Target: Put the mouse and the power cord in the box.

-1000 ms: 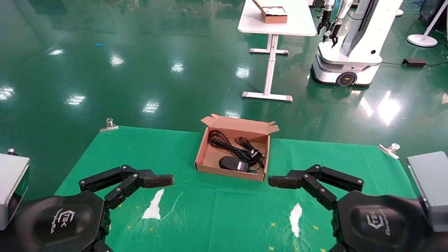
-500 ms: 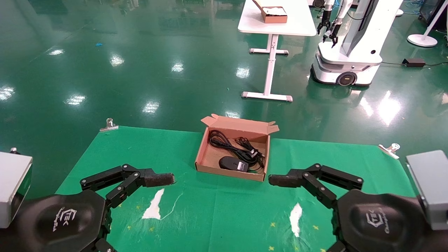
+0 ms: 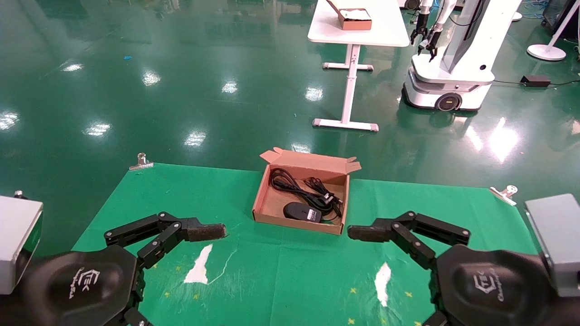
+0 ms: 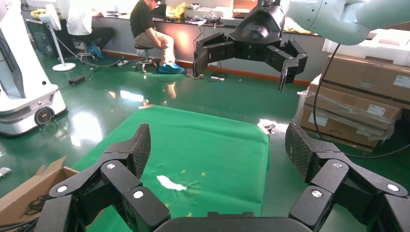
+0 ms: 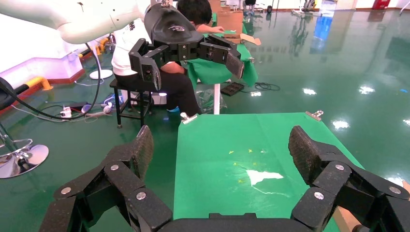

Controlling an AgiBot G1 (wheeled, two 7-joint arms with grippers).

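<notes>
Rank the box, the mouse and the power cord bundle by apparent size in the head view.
1. The box, clearly largest.
2. The power cord, a sprawling bundle.
3. The mouse, smallest.

Open brown cardboard box (image 3: 265, 209) on a green cloth, lid flap raised at its far side. Inside lie a small black mouse (image 3: 299, 211), near the front wall, and a bundled black power cord (image 3: 290, 183) behind it
</notes>
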